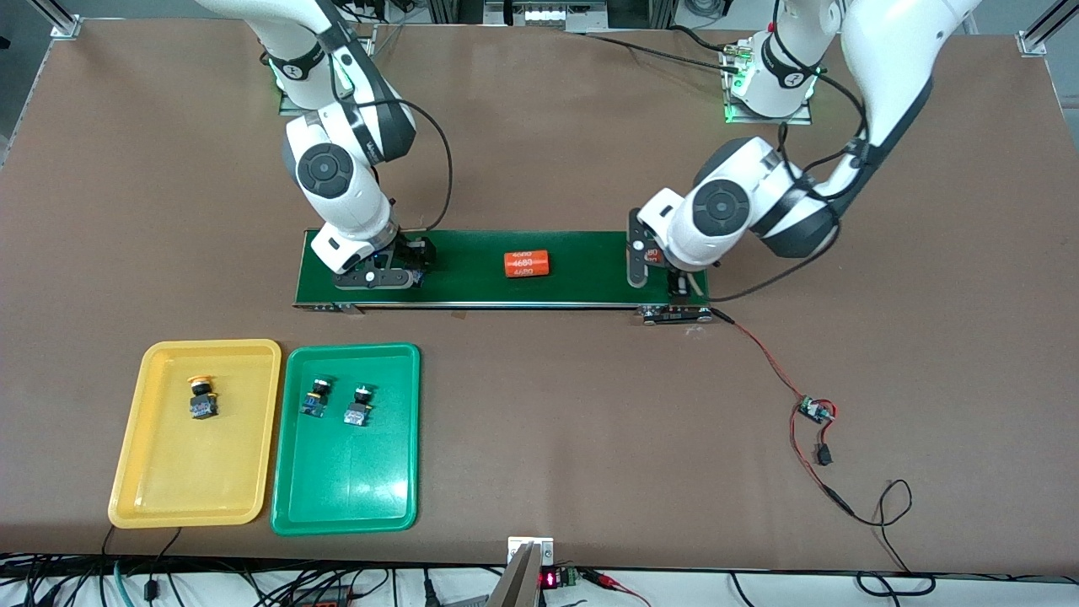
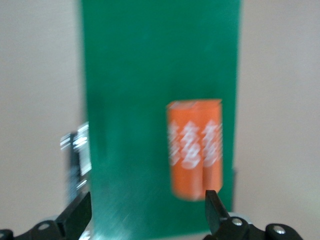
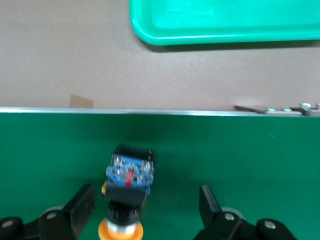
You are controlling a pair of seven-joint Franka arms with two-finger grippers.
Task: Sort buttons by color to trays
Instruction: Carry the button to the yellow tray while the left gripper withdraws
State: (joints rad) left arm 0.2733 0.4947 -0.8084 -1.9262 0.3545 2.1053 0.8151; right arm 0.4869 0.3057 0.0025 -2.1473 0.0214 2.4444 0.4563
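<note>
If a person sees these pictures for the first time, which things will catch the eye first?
First the two bright trays side by side: the yellow tray holds one yellow button, the green tray two green buttons. Farther from the front camera, an orange cylinder lies midway on the dark green belt. The right gripper hangs open around another yellow button on the belt; the left gripper is open over the belt's other end, by that same cylinder.
</note>
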